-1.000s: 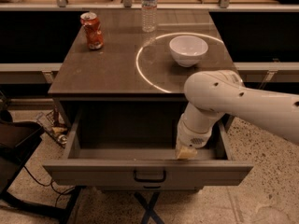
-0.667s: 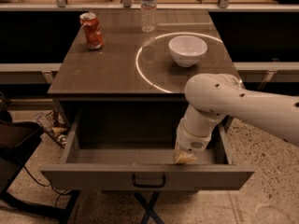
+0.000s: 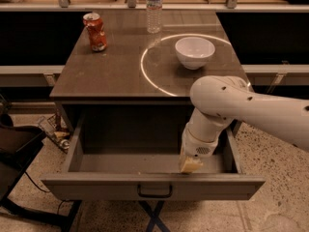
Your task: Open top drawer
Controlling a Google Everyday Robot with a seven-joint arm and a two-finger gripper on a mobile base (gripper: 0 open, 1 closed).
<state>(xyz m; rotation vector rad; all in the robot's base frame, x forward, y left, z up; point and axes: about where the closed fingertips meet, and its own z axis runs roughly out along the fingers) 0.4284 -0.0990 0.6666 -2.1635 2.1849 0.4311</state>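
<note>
Down inside the top drawer [image 3: 96,188], just behind its front panel and right of centre, sits my pincer [image 3: 190,165]. Only its pale yellowish tip shows under the white wrist, so I cannot tell whether it is spread or pressed together.

The drawer stands pulled well out from under the table [image 3: 111,74], toward the camera. It is grey-taupe, wide, with a flat front. Its small black rectangular pull [image 3: 154,191] sits at the centre of the outer face, below and a little left of the pincer. The inside is plain grey: the floor runs away to the pincer's left, and the right side wall stands near the pincer.

My white arm [image 3: 260,111] comes in from the right and bends down over the table's front edge, its rounded joint directly above the pincer.

Up on the table, behind and above the pincer, a white bowl [image 3: 194,52] rests inside a bright ring of light [image 3: 145,74]. A clear water bottle [image 3: 154,7] stands at the far edge, behind and left of the pincer. A red soda can [image 3: 95,31] stands further left still.
</note>
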